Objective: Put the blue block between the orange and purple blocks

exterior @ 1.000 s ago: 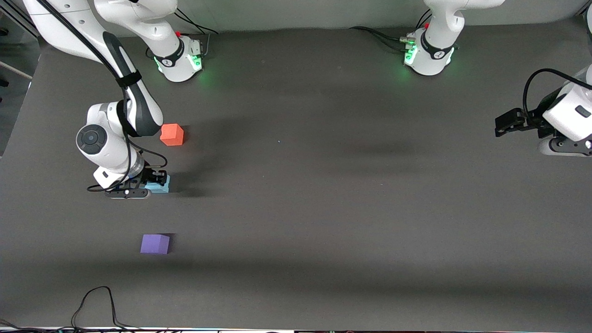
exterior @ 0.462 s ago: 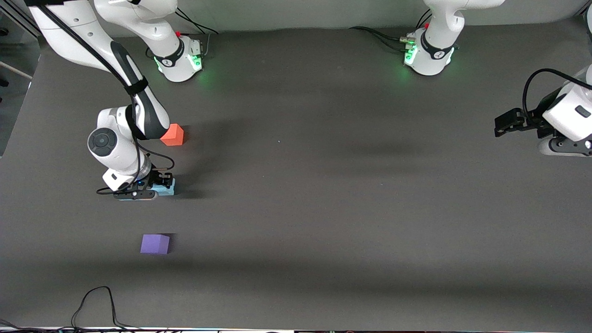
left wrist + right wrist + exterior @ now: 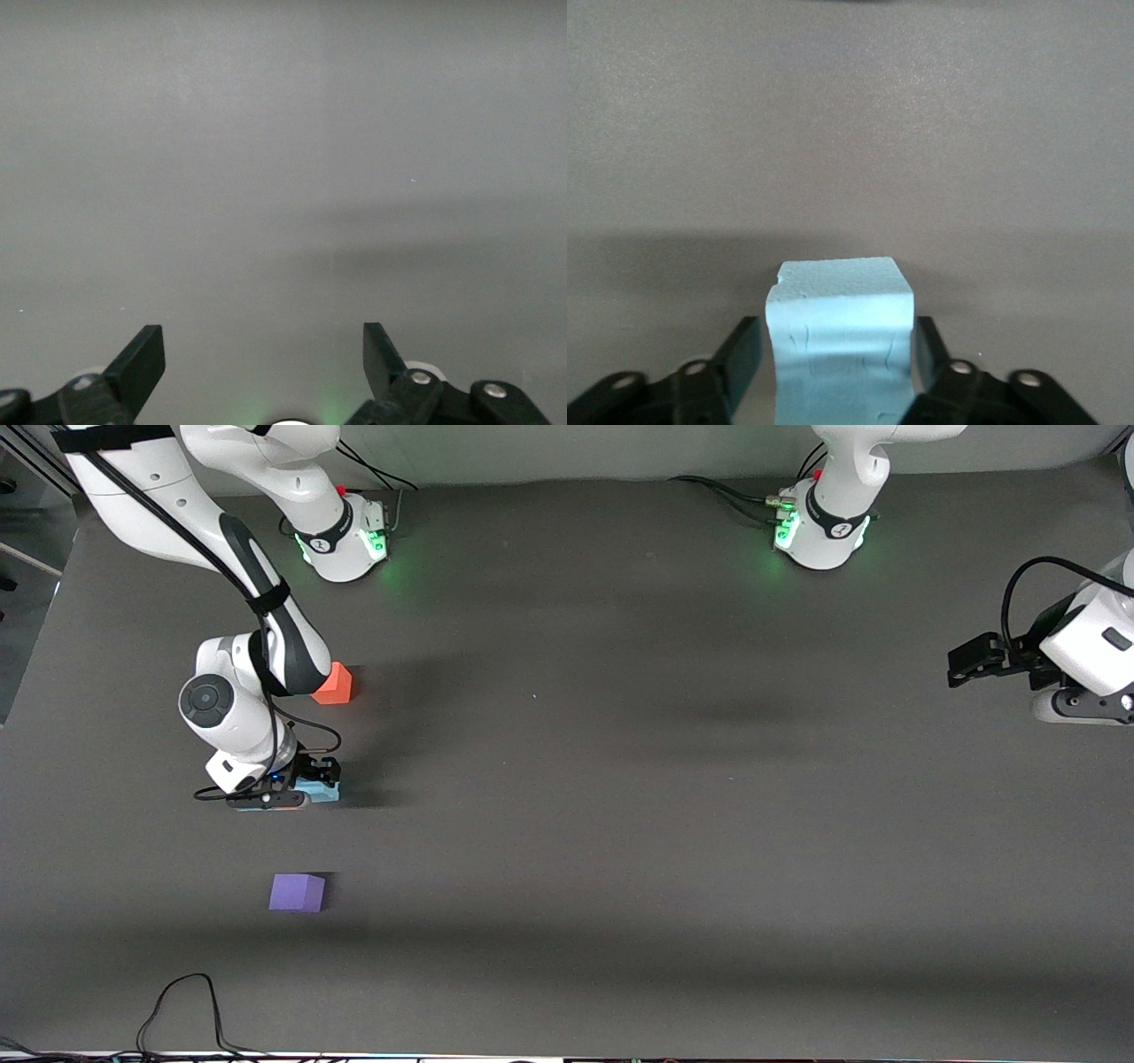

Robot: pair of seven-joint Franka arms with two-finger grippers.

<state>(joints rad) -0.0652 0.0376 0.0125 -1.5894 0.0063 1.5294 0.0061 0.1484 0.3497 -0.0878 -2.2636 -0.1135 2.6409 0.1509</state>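
Right claw [image 3: 306, 786] is letting go of the blue block [image 3: 321, 786] low over the bench [image 3: 620, 779], between orange block [image 3: 336, 685] and purple block [image 3: 297, 892], slightly nearer the orange; left claw [image 3: 974, 662] waits open, empty.

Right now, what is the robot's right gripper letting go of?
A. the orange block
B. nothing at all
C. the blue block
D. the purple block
C: in the right wrist view the right gripper has its fingers opening on both sides of the blue block, while the orange block and the purple block sit on the table by themselves.
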